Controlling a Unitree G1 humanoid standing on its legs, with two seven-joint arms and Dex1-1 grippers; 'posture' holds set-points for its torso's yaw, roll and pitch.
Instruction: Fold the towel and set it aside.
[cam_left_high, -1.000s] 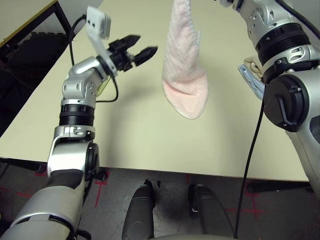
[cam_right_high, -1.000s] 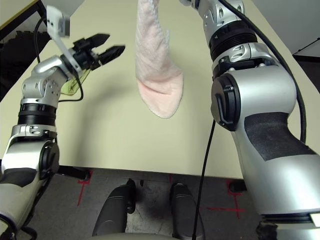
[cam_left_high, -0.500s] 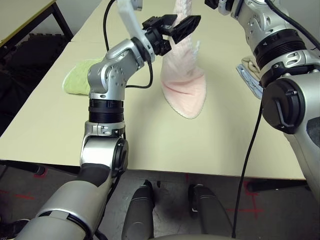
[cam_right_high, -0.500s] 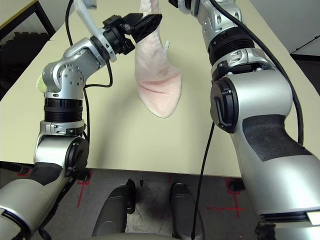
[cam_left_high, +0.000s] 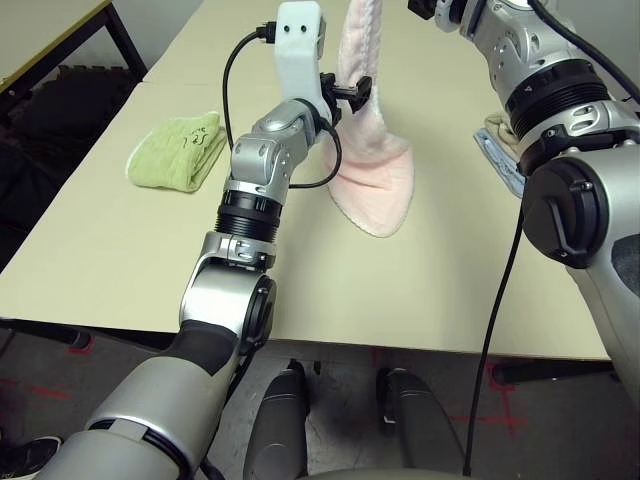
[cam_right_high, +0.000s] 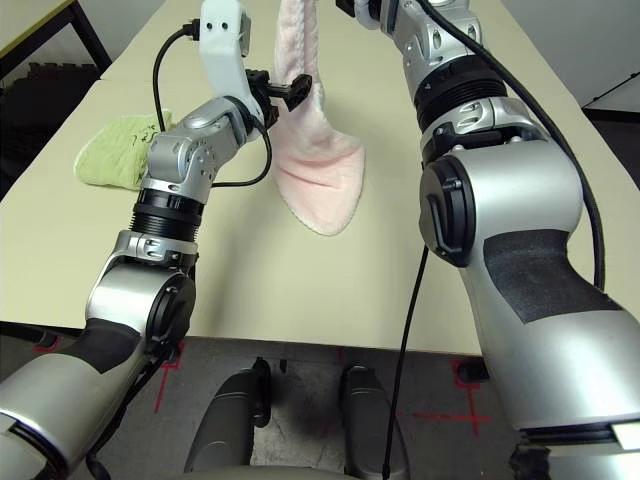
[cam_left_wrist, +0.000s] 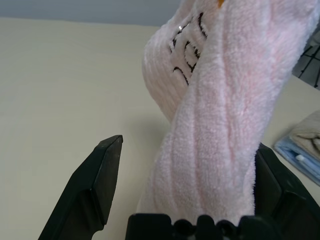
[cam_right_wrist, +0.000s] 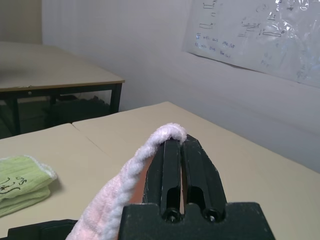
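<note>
Pink towel hanging at upper centre of frame, pinched at its top by closed right gripper, left gripper wide open with the cloth between its fingers, green towel on table at left.

A plain indoor test room, like a robotics lab. A long beige bench with black metal legs fills most of the view, and a second bench of the same kind stands against a bare white wall. A sheet of handwritten notes is fixed to that wall. Red tape crosses mark positions on the dark grey floor. Black cables hang from silver robot arms.
</note>
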